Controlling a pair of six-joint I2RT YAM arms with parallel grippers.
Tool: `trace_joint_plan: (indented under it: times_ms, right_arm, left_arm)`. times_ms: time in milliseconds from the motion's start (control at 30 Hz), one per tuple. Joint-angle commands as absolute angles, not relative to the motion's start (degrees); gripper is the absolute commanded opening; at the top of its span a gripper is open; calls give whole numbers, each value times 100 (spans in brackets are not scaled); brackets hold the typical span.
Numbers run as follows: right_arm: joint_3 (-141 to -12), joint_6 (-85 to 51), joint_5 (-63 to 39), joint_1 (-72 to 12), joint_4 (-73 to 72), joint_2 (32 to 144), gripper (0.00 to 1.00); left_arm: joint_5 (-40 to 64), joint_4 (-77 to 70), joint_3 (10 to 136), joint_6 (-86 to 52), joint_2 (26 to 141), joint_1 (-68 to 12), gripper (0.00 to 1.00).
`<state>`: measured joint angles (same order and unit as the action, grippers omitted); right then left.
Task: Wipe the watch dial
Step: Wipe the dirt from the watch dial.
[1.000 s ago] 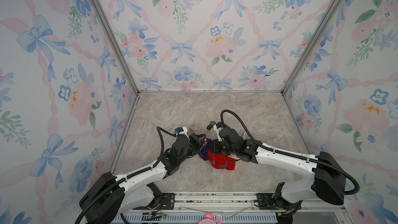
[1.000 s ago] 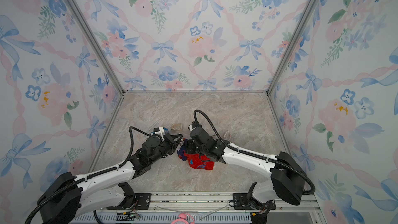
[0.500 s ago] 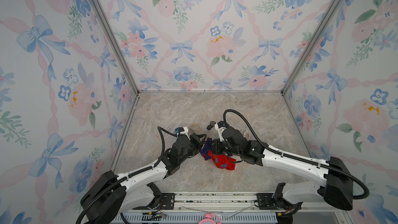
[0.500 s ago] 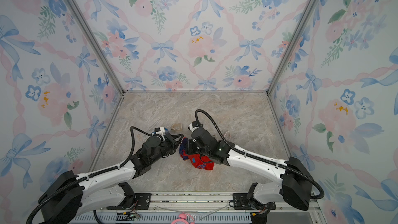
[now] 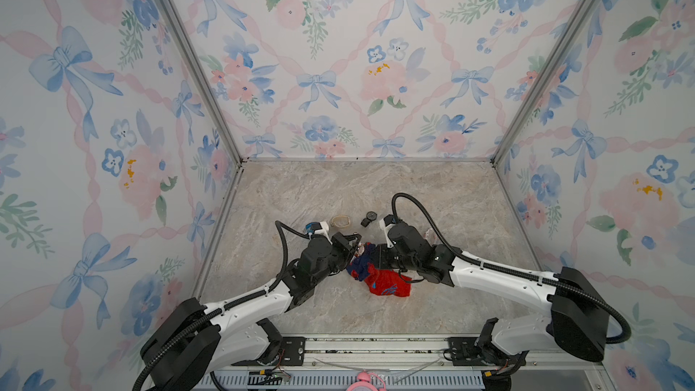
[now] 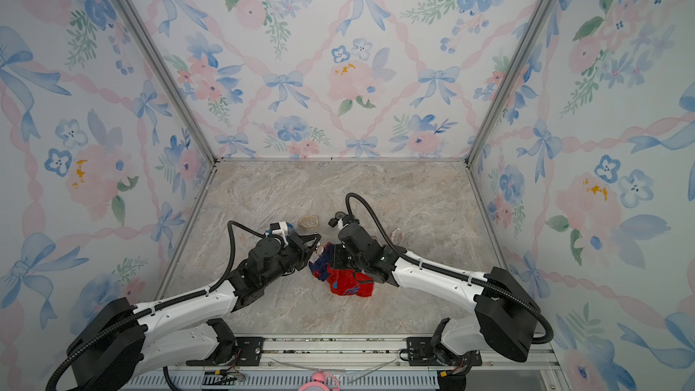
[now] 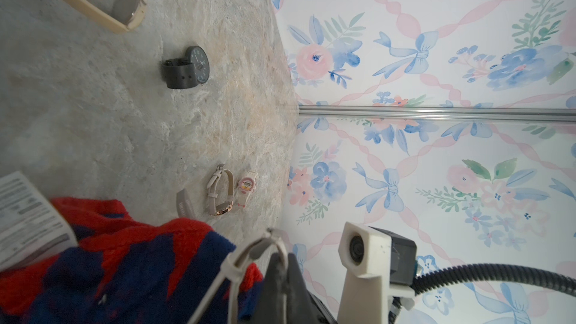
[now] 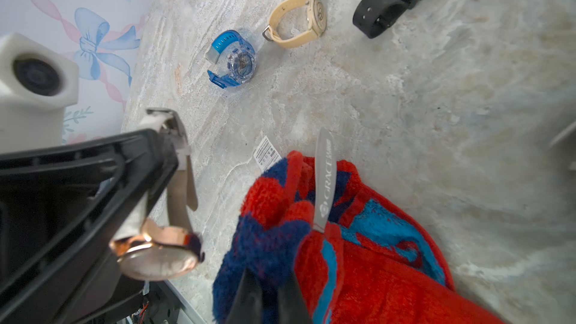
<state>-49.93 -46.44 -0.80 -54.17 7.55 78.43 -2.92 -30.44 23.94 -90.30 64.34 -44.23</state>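
Right wrist view: right fingers point(image 8: 247, 303) clamp GRACE-tagged towel point(image 8: 374, 260); left fingers point(image 8: 131, 169) clamp a watch point(image 8: 156, 257).

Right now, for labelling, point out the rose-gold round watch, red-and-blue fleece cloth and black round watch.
rose-gold round watch point(image 8: 159, 264): right wrist view, pale dial.
red-and-blue fleece cloth point(image 8: 383, 282): right wrist view, red patch.
black round watch point(image 7: 199, 63): left wrist view, dial.

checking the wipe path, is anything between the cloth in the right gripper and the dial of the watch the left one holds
Nothing visible does. In the right wrist view only bare table shows between the cloth, pinched in the right gripper, and the dial of the rose-gold watch, which the left gripper holds by its strap.
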Motion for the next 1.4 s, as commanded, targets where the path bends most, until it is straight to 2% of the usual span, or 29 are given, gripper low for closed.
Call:
trace_joint_plan:
  times_ms: [0,367,633,900,1167,1367]
  right_arm:
    - [-5347,-4544,129,-5603,965,7553,0]
    - [-5392,-4623,-231,-5523,653,8147,0]
    - [-5033,-4651,-115,-5247,821,7672,0]
    - [-5412,-4533,133,-5591,1136,7517,0]
    - [-5659,-4408,104,-5671,1152,7927,0]
    - [-5275,-4573,-155,-5322,979,8008,0]
  left_arm:
    - [-207,-3252,2373,-9078,6469,-4457,0]
    - [-223,-3252,2340,-9096,6353,-4473,0]
    - [-236,-3254,2304,-9105,6342,-4467,0]
    - [-281,-3249,2251,-9112,6342,-4465,0]
    - [-242,-3249,2294,-9105,6328,-4473,0]
    - [-223,-3252,2270,-9115,6262,-4465,0]
